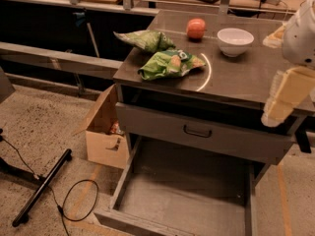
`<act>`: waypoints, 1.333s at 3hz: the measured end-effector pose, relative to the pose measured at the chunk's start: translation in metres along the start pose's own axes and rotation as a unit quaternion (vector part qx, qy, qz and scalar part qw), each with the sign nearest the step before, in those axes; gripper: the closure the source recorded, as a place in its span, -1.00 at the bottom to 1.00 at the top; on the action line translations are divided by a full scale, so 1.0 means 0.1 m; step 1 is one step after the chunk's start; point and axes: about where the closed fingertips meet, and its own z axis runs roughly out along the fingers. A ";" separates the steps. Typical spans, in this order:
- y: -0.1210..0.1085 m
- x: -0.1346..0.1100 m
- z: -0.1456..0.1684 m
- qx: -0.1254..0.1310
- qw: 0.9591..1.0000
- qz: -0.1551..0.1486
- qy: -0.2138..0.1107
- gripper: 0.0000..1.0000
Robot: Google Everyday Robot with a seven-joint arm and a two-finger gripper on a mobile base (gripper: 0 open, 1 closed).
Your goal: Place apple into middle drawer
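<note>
Red-orange apple (196,28) left of the bowl (235,48) looks firm, light, slippery: grip across its middle. Gripper (281,98), right of the bowl: open.

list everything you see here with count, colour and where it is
apple: 1, red-orange, back of the cabinet top, left of the bowl
bowl: 1, white, cabinet top, right of the apple
snack bags: 2, green, left part of the cabinet top
cabinet top: 1, grey-brown
drawer front: 1, grey with a dark handle, just under the top
middle drawer: 1, grey, pulled out at the bottom, apple not in it
cardboard box: 1, brown, on the floor left of the cabinet
cable: 1, black, looped on the floor
gripper: 1, beige, right edge, by the cabinet's front right corner, apart from the apple
</note>
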 end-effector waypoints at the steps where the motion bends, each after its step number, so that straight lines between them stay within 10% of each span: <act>1: -0.54 -0.09 0.19 0.034 0.997 0.026 -0.057 -1.00; 3: -1.61 0.19 0.38 0.115 0.978 0.122 -0.125 -1.00; 4: -1.61 0.19 0.38 0.115 0.978 0.122 -0.125 -1.00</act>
